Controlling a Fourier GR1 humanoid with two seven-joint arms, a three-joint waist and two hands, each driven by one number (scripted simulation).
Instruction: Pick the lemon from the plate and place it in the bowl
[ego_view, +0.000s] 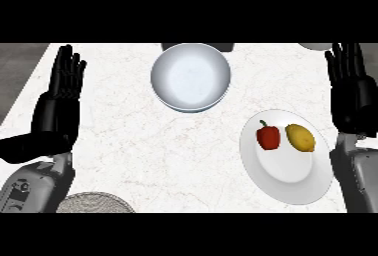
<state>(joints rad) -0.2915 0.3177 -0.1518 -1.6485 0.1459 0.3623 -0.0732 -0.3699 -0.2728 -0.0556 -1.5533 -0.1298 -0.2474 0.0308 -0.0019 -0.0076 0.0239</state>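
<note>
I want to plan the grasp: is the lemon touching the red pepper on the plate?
Apart. The head view shows a strip of white plate between the lemon and the red pepper.

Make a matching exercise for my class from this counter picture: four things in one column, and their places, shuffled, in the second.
Things:
1. lemon
2. red pepper
3. bowl
4. left hand

Places:
A. open, fingers up, at the view's left edge
B. on the plate, its left item
C. at the counter's far middle, nothing in it
D. on the plate, its right item

Pairs: 1-D, 2-B, 3-C, 4-A
</note>
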